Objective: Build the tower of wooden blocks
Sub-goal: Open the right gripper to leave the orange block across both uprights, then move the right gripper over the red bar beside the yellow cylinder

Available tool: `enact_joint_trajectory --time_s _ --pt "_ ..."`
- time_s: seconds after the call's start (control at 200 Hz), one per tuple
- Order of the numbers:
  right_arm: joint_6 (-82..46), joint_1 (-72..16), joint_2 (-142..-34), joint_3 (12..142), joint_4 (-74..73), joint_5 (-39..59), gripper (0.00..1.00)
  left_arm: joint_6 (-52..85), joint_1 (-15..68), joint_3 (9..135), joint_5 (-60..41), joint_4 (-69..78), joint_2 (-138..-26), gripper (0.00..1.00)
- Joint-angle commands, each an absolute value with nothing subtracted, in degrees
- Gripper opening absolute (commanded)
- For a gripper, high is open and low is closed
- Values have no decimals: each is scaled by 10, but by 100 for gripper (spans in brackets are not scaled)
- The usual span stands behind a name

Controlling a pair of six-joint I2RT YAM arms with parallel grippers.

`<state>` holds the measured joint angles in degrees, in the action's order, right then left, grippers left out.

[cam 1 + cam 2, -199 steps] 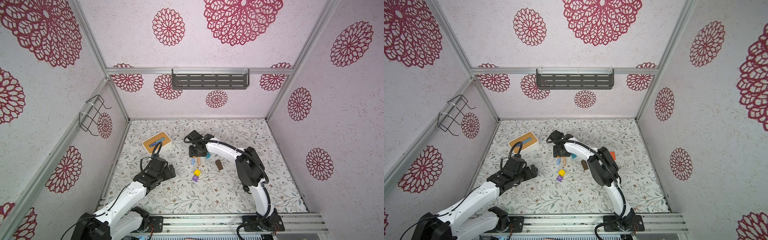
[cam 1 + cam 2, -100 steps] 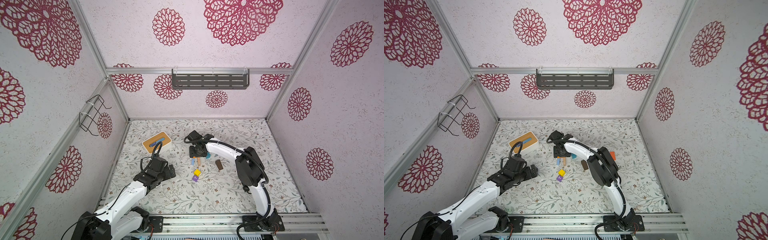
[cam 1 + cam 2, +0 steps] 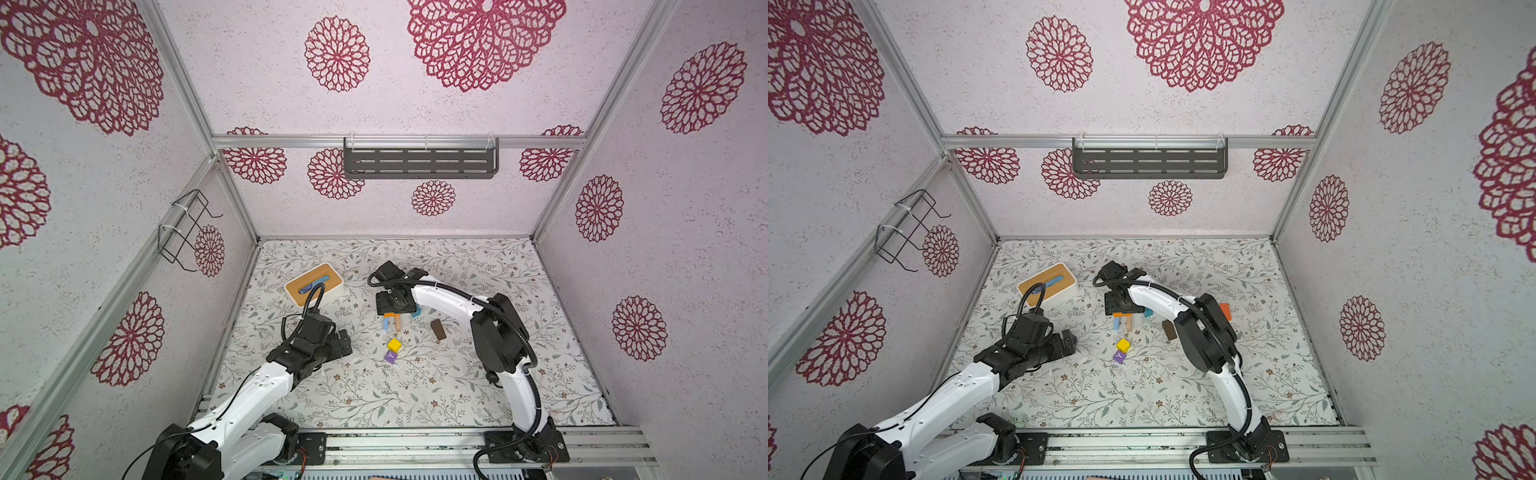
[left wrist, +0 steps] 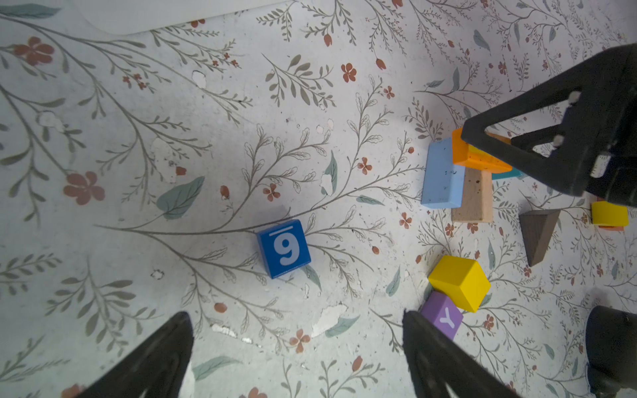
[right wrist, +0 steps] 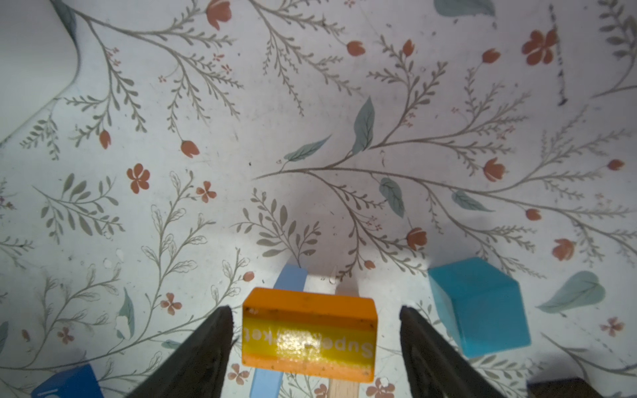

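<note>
In both top views a low tower stands mid-floor: an orange block (image 3: 390, 314) (image 5: 308, 334) lies across a light blue bar (image 4: 443, 175) and a tan bar (image 4: 474, 200). My right gripper (image 5: 315, 308) is open astride the orange block, with a gap at each finger. A teal cube (image 5: 479, 306) sits just beside it. Nearer the front lie a yellow cube (image 3: 394, 345) and a purple "Y" cube (image 3: 390, 357). A dark brown block (image 3: 438, 329) lies to the right. My left gripper (image 4: 296, 320) is open and empty, with the blue "9" cube (image 4: 283, 248) on the floor ahead of it.
A white box with a wooden lid (image 3: 313, 284) stands at the back left. Another orange block (image 3: 1225, 309) shows behind the right arm, and a small yellow block (image 4: 610, 213) lies beyond the brown one. A wire basket (image 3: 187, 228) and a grey shelf (image 3: 419, 162) hang on the walls.
My right gripper's jaws have spread apart and let go of the orange block, which rests on the two bars. The left arm has not moved.
</note>
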<state>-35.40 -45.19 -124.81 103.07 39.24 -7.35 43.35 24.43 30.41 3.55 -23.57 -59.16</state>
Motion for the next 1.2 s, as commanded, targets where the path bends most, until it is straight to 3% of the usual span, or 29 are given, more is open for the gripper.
enact_joint_trajectory --time_s 0.0,0.26,0.565,0.71,1.006,1.196 --pt "-333 -450 -1185 1014 376 -90 80 436 241 333 44 -243 -577 97" --pt "-333 -406 -1080 906 335 -96 77 434 249 403 43 -277 -613 97" --pt "-339 -243 -895 681 252 -44 56 421 283 528 71 -302 -722 97" --pt "-337 -151 -841 604 217 -11 39 418 302 596 82 -313 -791 97" --pt "-345 -2 -824 504 134 22 31 397 335 728 91 -361 -896 97" --pt "-331 16 -868 499 110 46 13 401 342 737 91 -363 -911 97"
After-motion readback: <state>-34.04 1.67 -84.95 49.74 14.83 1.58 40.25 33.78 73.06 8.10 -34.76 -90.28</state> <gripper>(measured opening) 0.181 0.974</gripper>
